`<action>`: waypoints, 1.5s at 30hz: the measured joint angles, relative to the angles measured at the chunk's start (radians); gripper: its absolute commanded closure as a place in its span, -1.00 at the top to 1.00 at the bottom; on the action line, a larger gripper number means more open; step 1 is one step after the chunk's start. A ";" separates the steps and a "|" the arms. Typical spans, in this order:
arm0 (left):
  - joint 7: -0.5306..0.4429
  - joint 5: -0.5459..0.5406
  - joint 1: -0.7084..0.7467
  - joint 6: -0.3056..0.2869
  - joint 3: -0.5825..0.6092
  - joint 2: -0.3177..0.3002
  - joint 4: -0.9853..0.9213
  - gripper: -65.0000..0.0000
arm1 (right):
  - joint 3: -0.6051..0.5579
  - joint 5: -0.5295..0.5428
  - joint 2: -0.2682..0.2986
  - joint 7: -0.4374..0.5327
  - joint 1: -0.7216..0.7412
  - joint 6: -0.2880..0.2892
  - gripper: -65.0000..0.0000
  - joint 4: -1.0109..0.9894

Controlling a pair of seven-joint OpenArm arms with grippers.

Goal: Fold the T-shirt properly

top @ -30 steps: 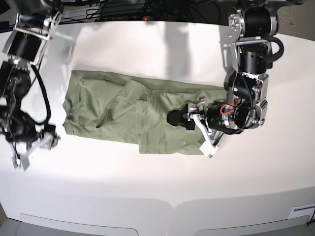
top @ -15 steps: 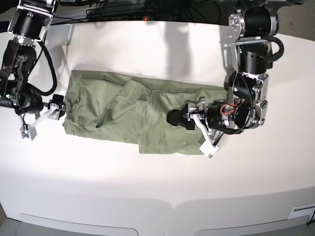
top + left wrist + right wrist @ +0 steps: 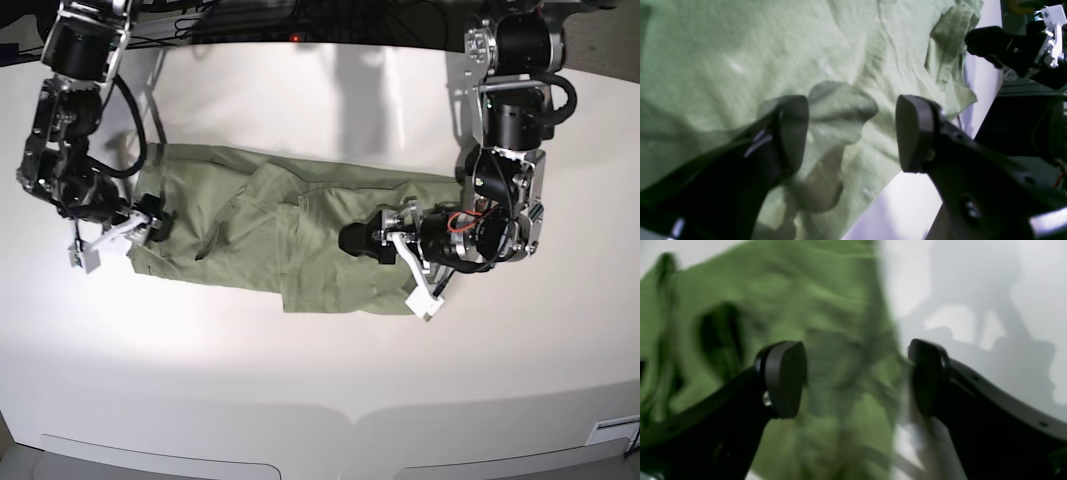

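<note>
Base view, left to right: the right gripper (image 3: 118, 233), jaws spread wide and holding nothing, sits at the left edge of the wrinkled sage-green cotton T-shirt (image 3: 270, 225), which lies spread across the middle of the white table (image 3: 320, 380). The left gripper (image 3: 385, 262), jaws likewise apart and empty, hovers over the garment's right portion about midway between its upper and lower edges. Right wrist view: black pads (image 3: 786, 376) straddle the cloth edge; the frame is blurred, so contact cannot be judged.
</note>
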 measured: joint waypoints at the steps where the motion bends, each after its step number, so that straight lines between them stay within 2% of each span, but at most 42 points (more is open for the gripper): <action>1: -0.001 0.000 0.000 0.000 0.000 0.000 0.000 0.24 | 0.000 0.015 -0.015 -0.010 0.001 0.013 0.47 0.000; 4: -0.001 0.000 0.000 0.000 0.000 0.000 0.000 0.24 | -0.004 0.072 -0.041 -0.043 0.000 0.057 0.37 0.000; 6: -0.001 0.000 0.000 0.000 0.000 0.000 0.000 0.24 | -0.005 0.093 -0.041 -0.065 0.000 0.072 0.17 -0.002; 7: -0.001 0.000 0.000 0.000 0.000 0.000 0.000 0.24 | -0.005 0.107 -0.040 -0.076 0.001 0.083 -0.05 -0.004; 10: -0.001 0.000 0.000 0.000 0.000 0.000 0.000 0.24 | -0.005 0.154 -0.041 -0.113 0.004 0.109 -1.00 -0.010; 15: -0.001 0.000 0.000 0.000 0.000 0.000 0.000 0.24 | -0.005 0.249 -0.041 -0.132 0.074 0.115 -1.00 -0.013; 17: -0.001 -0.001 -0.001 0.026 0.000 0.000 0.000 0.24 | -0.005 0.320 -0.041 -0.184 0.113 0.119 -1.00 -0.010; 20: 0.006 0.002 -0.009 0.026 0.000 0.003 0.000 0.24 | -0.006 0.392 -0.042 -0.250 0.161 0.135 -1.00 -0.010; 24: 0.024 0.027 -0.066 0.030 0.000 -0.003 -0.003 0.24 | -0.004 0.394 -0.051 -0.261 0.219 0.150 -1.00 -0.010; 26: 0.095 0.034 -0.114 0.029 0.000 -0.006 -0.003 0.24 | -0.004 0.394 -0.076 -0.256 0.233 0.153 -1.00 -0.010; 31: 0.200 0.034 -0.207 0.030 0.000 -0.005 -0.002 0.24 | -0.005 0.394 -0.187 -0.265 0.249 0.172 -1.00 -0.011; 34: 0.202 0.034 -0.247 0.029 0.000 -0.013 -0.002 0.24 | -0.008 0.394 -0.237 -0.261 0.264 0.175 -1.00 -0.010; 38: 0.202 0.034 -0.284 0.029 0.000 -0.051 -0.002 0.24 | -0.071 0.378 -0.296 -0.261 0.262 0.175 -1.00 -0.010; 45: 0.202 0.034 -0.341 0.029 0.000 -0.169 -0.002 0.24 | -0.218 0.352 -0.369 -0.258 0.262 0.175 -1.00 -0.010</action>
